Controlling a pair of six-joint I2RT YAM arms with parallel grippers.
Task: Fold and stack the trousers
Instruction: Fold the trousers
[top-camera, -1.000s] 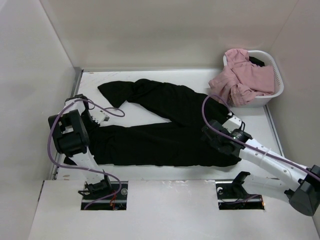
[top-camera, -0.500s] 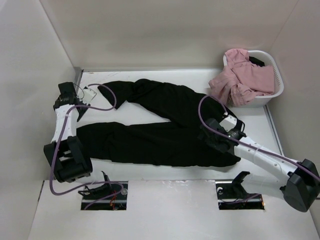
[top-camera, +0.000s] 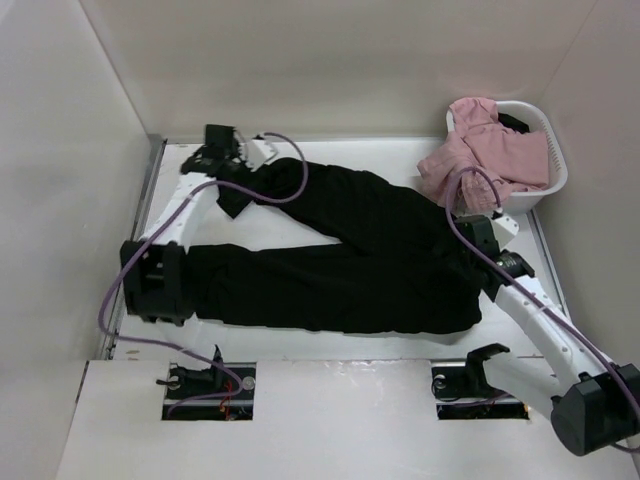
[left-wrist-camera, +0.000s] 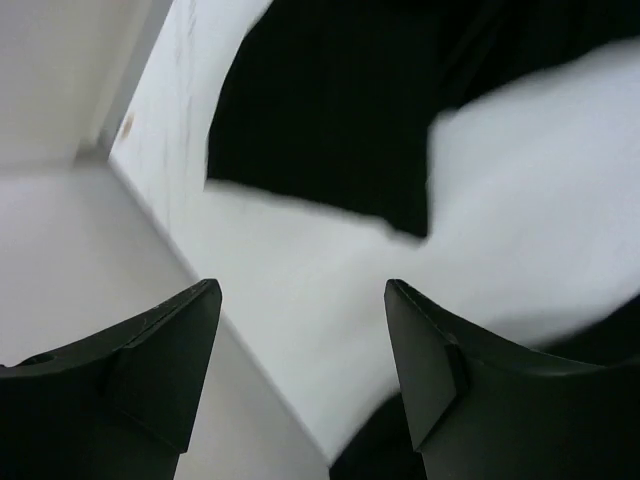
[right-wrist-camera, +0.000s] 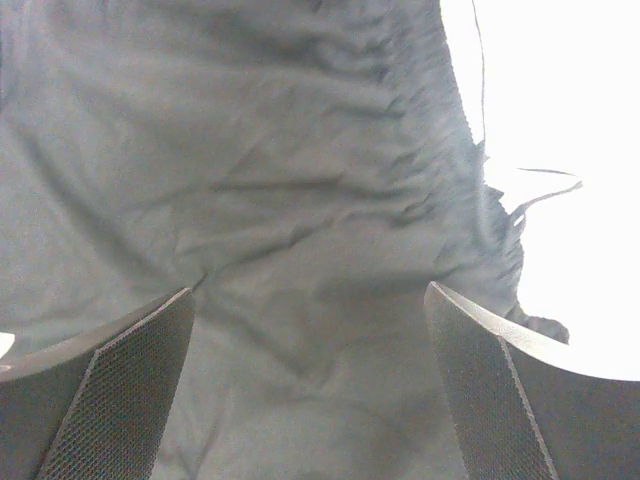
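Trousers (top-camera: 340, 270) are lying flat on the table (top-camera: 300, 345), legs splaying leftward in a V. Left gripper (left-wrist-camera: 302, 292) is hovering over the far cuff (left-wrist-camera: 330, 130) (fingers apart, gripping nothing); right gripper (right-wrist-camera: 310, 292) is hanging spread and empty above the waistband (right-wrist-camera: 440, 150), drawstring (right-wrist-camera: 540, 190) trailing beside it.

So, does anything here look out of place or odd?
Yes: pink clothes hang out over the rim of the white basket. Also, the trousers lie unfolded, their legs splayed apart.
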